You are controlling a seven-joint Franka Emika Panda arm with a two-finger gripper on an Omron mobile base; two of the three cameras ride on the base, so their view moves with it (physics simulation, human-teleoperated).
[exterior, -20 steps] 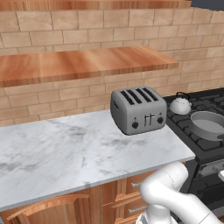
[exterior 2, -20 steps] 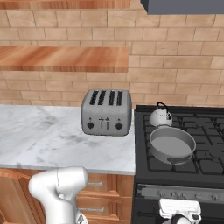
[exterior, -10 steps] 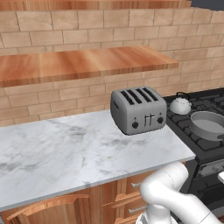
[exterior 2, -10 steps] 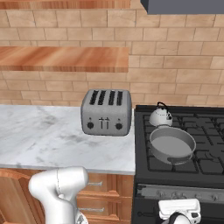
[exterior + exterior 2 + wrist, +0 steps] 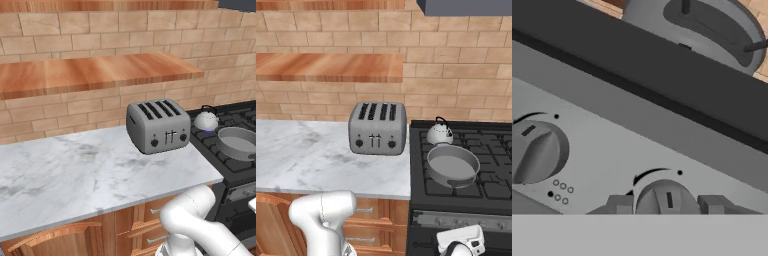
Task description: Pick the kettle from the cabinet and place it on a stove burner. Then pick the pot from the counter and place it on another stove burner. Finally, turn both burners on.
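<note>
At the stove front: jaws [image 5: 668, 204] are being held part-open astride a knob [image 5: 664, 197], not visibly clamped | kettle [image 5: 439, 134] and pot [image 5: 453, 164] are sitting on burners [image 5: 491, 172], pot at kettle's 6 o'clock | a blue flame has appeared under the kettle since earlier frames; ignition is judged done.

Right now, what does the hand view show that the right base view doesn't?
Hand view's own: the claw with its fingertips either side of the near knob, and a second knob close up. Right base view's own: the toaster, the kettle on the stove, the counter, the shelf. Shared: the stove's grey control panel.
</note>
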